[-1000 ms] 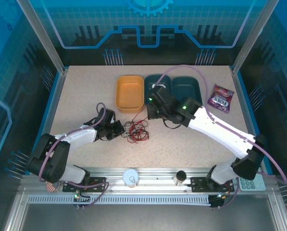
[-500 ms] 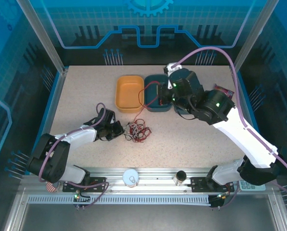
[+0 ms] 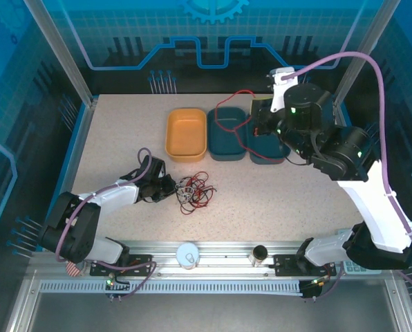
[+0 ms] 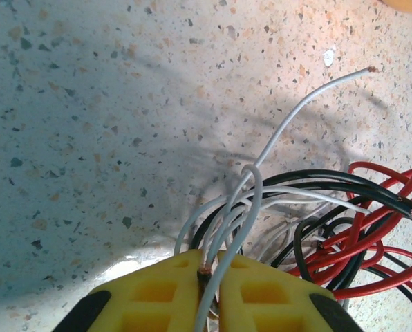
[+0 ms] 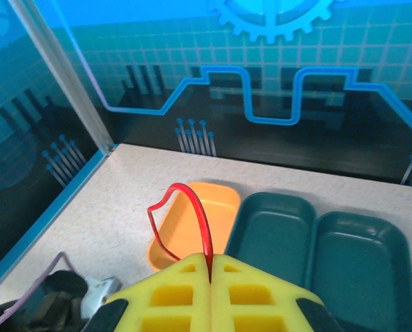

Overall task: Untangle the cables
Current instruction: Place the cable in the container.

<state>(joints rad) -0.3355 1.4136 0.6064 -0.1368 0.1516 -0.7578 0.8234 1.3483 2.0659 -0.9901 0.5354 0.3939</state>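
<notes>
right gripper [image 5: 211,257] clamped on red cable [image 5: 203,223], risen far-right over teal trays [image 3: 227,135], strand drawn out | left gripper [image 4: 209,268] pinching white cable [image 4: 256,190], anchoring tangle [image 3: 194,191] near-left | red partly freed, black cable [image 4: 330,178] still looped in

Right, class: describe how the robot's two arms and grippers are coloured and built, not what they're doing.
The left arm and right arm have white shell links between black joints, with a thick purple hose looping along each. Green lights glow on the right arm's black housings. The left gripper and right gripper each end in blocky yellow fingers moulded with square recesses.
</notes>
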